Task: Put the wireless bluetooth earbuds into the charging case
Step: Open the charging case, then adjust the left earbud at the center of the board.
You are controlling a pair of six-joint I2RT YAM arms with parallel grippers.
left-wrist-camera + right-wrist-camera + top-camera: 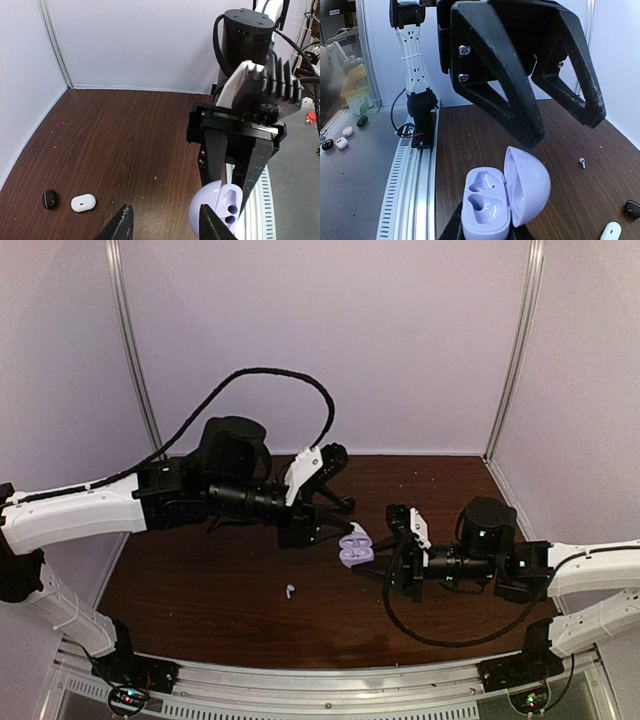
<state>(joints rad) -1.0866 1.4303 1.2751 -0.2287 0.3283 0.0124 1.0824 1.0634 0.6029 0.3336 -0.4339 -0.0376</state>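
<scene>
- Top view, count: two arms, two tools, one charging case, one earbud.
- My left tool [340, 518] stands partly open and holds nothing, just beside the charging case [353, 546].
- My right tool [374, 558] is clamped tight on that lavender case, which is lid-up over the middle of the surface [200, 590].
- One white stemmed earbud [289, 591] lies loose on the wood. It is near the case, toward the left arm's side and the near edge, and touches neither tool.
- The surface is dark wood grain. Pale walls [400, 340] close it in on three sides, and one metal rail [330, 680] runs along the near edge.
- Left wrist view: my left tool's two fingertips [121, 225] are apart at the bottom edge with nothing between them.
- The case [206, 212] sits just beside one fingertip, pinched between my right tool's two fingers.
- Two pebble-shaped items lie side by side, just apart, at the left of this view: one black pebble [49, 198] and one white pebble [83, 202]. I cannot tell whether they are cases or buds.
- Pale specks dot the wood.
- Right wrist view: the case [490, 205] is open, with two hollow sockets facing up and the lid upright.
- My left tool [565, 127] hangs directly above the case, fingers spread.
- The stemmed earbud [581, 162] lies well apart from the case.
- Beyond the rail, a grey area [360, 175] carries two dark bits [362, 121] and two white bits [341, 143], too small to identify.
</scene>
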